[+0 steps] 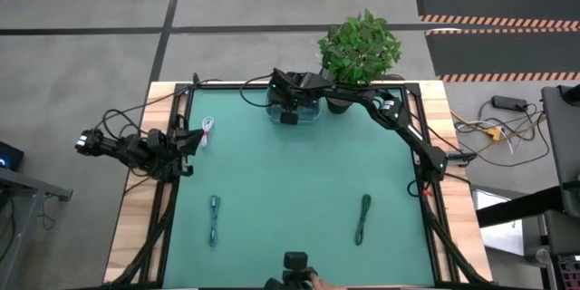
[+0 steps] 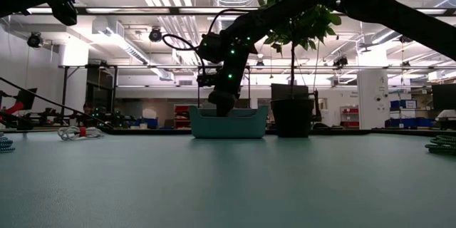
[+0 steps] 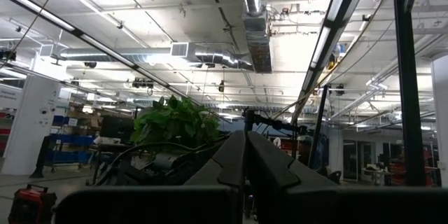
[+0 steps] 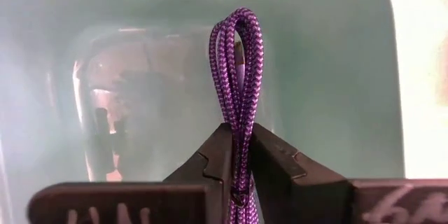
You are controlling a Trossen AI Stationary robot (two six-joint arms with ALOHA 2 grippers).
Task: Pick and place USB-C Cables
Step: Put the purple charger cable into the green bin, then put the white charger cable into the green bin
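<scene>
My right gripper (image 4: 239, 157) reaches down into a pale teal bin (image 1: 294, 111) at the table's far edge and is shut on a purple braided cable (image 4: 238, 63). In the low view it dips into the bin (image 2: 228, 122). A white-and-red cable (image 1: 209, 131) lies near the left edge. A blue cable (image 1: 215, 219) and a green cable (image 1: 363, 217) lie flat toward the near edge. My left gripper (image 1: 193, 140) waits shut at the left edge beside the white cable, touching nothing. My right gripper pinches the purple cable's folded bundle (image 4: 238, 136) between its two fingers, which point down into the bin. Several strands run between the fingers, and the looped end (image 4: 238, 21) sticks out past the fingertips toward the bin's floor.
A potted plant (image 1: 360, 47) stands right of the bin at the far edge. The table's black frame rails (image 1: 426, 190) run along its sides. A camera mount (image 1: 295, 267) sits at the near edge. The green mat's middle (image 1: 290, 181) holds nothing.
</scene>
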